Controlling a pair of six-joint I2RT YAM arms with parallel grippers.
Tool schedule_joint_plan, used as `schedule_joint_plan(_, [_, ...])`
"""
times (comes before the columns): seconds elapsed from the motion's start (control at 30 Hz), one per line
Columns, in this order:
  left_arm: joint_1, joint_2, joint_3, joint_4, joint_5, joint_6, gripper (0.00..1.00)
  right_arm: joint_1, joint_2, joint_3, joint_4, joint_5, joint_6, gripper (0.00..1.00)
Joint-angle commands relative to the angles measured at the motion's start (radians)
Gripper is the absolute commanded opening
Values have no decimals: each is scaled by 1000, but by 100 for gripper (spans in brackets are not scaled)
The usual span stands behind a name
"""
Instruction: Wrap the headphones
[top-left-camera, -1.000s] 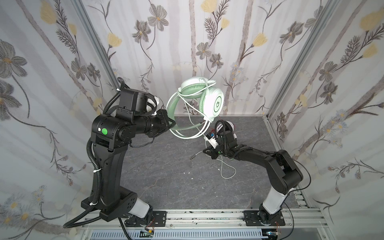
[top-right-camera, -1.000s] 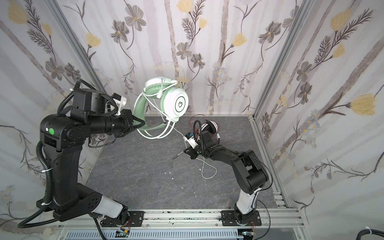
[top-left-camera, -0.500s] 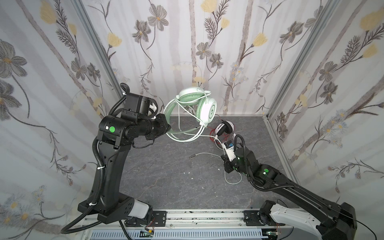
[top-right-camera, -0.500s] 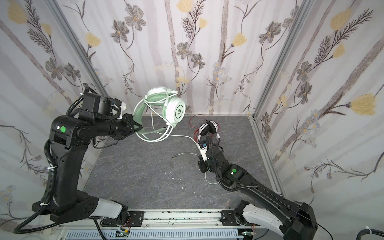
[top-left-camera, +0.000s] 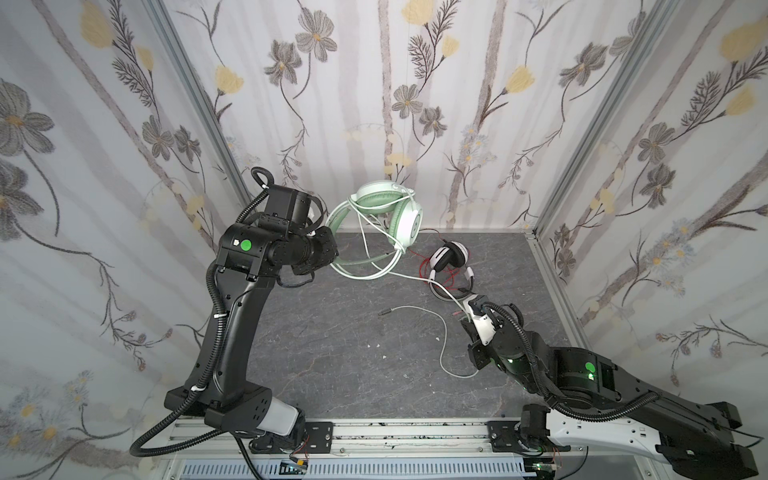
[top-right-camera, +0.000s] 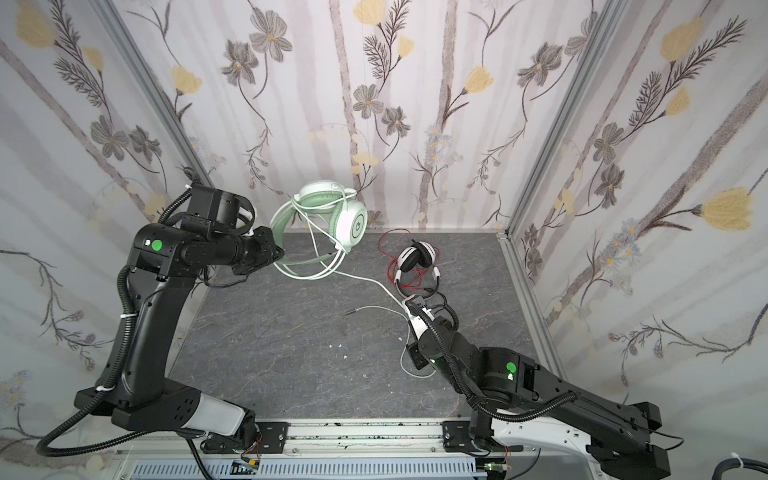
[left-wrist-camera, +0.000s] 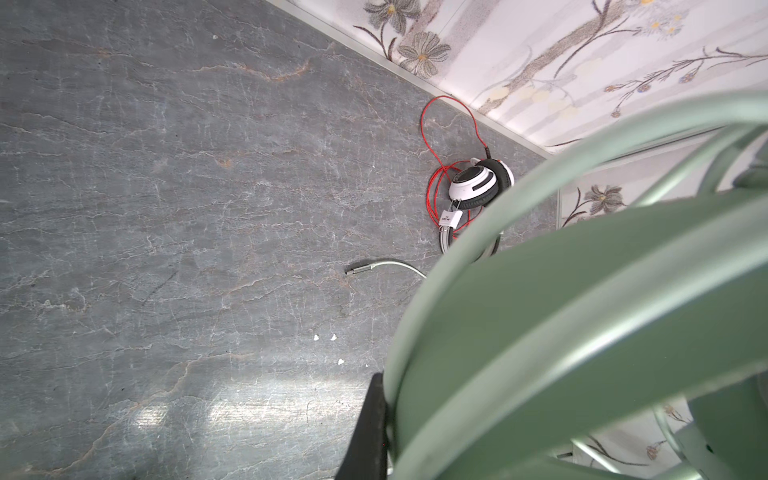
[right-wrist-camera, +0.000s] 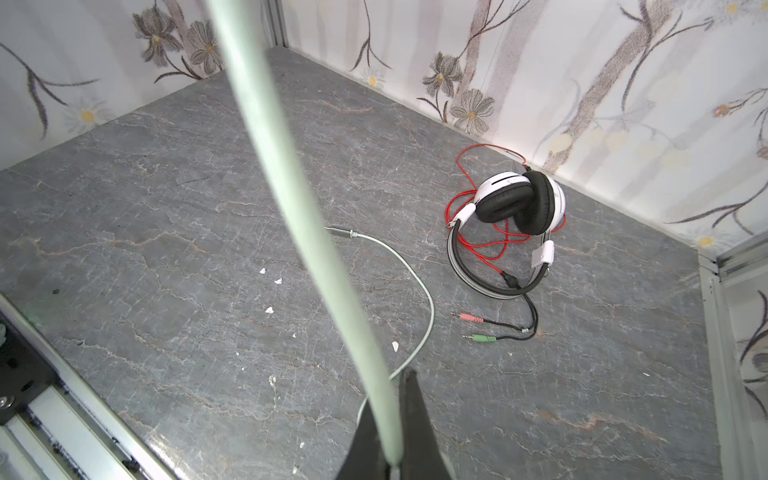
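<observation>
The left hand is clamped on the band of the mint-green headset, holding it up over the rear of the bench. Its pale cord runs down to the right hand — pinched tight on it. Just beyond, the white-and-black headset lies on the bench.
</observation>
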Motion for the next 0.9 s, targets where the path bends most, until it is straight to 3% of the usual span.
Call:
schedule_joint_plan(0.0, [5,16,1,51,-53,35,0,70,27,80,-136,149,41,0])
schedule_joint_plan(0.33, [6,51,-62,36,-215,79,0,311,212,338,-387,397,51,0])
schedule_joint_plan(0.57, [-15,53,-113,8,-267,99,0,416,333,461,-404,579,-19,0])
schedule_joint_plan(0.73, [-81,45,-130,-56,-369,127,0,410,354,490,-272,687,-230,0])
schedule_joint_plan(0.87, [-147,27,-159,-82,-436,138,0,361,305,473,-41,653,-489,0])
